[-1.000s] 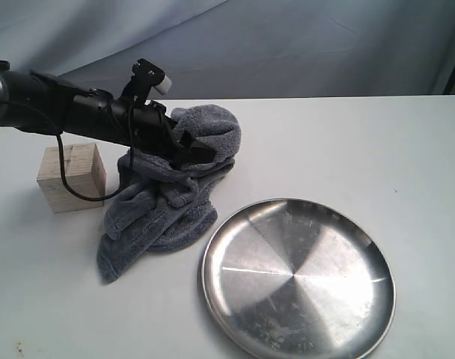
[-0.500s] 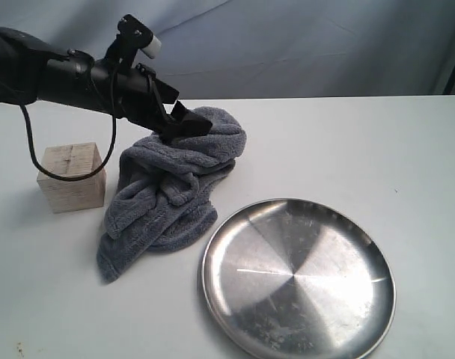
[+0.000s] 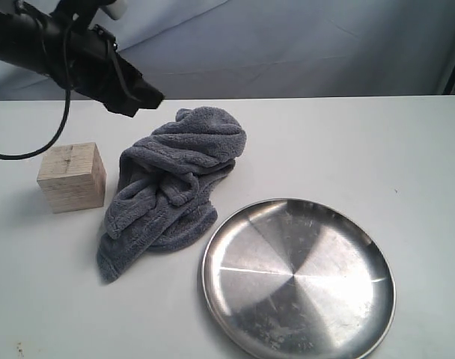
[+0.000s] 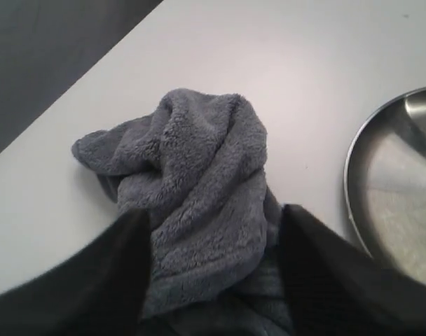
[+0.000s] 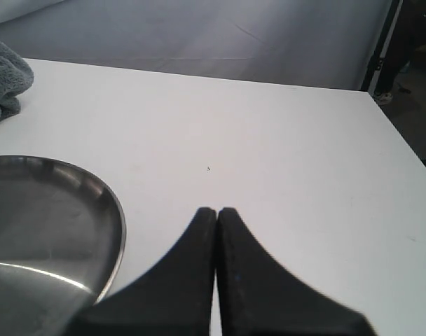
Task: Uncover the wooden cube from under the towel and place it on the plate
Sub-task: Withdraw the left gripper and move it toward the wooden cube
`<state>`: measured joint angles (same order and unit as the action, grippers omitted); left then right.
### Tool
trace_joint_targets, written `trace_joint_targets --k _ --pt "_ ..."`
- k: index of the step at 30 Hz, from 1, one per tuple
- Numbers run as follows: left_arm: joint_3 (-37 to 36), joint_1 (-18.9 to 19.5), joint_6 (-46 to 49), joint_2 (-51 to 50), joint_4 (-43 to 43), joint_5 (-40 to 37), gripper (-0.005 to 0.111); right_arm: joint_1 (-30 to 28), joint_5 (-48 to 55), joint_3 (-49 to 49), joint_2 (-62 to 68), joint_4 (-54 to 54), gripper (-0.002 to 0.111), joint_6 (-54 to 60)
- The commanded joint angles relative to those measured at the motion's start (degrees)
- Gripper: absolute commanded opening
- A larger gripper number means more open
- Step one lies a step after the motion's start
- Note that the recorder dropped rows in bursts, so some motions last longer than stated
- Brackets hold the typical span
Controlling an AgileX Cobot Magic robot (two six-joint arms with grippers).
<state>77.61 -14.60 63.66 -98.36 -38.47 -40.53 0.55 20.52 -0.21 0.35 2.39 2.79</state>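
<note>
Cube laid bare beside the heaped towel; plate left empty.

The wooden cube (image 3: 72, 176) is seen uncovered on the table (image 3: 362, 149), just beside the towel (image 3: 171, 183), which is bunched between it and the plate (image 3: 298, 277); the left gripper (image 3: 144, 97) is held high, jaws spread and empty, so the cube's top is judged reachable; the right gripper (image 5: 217, 213) is kept pressed closed past the plate's rim; room is left on the cube's outer sides, though the towel crowds the plate-facing side.

Left arm (image 3: 55, 48): black, slanting down toward the right.
Left gripper (image 4: 213, 213): fingers spread wide, holding nothing.
Right gripper (image 5: 216, 211): fingers pressed together.
</note>
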Motion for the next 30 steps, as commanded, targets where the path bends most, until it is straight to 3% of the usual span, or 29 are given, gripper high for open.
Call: trace_joint_targets --k 1,2,12,16,22,26,30 --pt "-0.01 -0.05 -7.25 3.86 7.78 -2.88 0.010 0.11 -0.53 0.21 -0.35 -0.27 0.000 0.19" --pt "-0.01 -0.05 -7.76 4.49 8.47 -3.68 0.000 0.11 -0.53 0.21 -0.35 -0.27 0.000 0.19" --pt "-0.79 -0.05 -27.37 12.88 20.06 -2.43 0.000 0.11 -0.53 0.21 -0.35 -0.27 0.000 0.19" --pt "-6.11 -0.05 -32.55 17.55 20.86 6.06 0.000 0.11 -0.53 0.21 -0.35 -0.27 0.000 0.19" --pt "-21.67 -0.05 -40.44 24.61 21.45 28.05 0.000 0.11 -0.53 0.21 -0.35 -0.27 0.000 0.19" --pt "-32.01 -0.05 -40.80 23.56 21.45 38.85 0.000 0.11 -0.53 0.21 -0.35 -0.27 0.000 0.19" --pt "-33.57 -0.05 -40.52 19.80 22.94 40.19 0.009 0.11 -0.53 0.21 -0.35 -0.27 0.000 0.19"
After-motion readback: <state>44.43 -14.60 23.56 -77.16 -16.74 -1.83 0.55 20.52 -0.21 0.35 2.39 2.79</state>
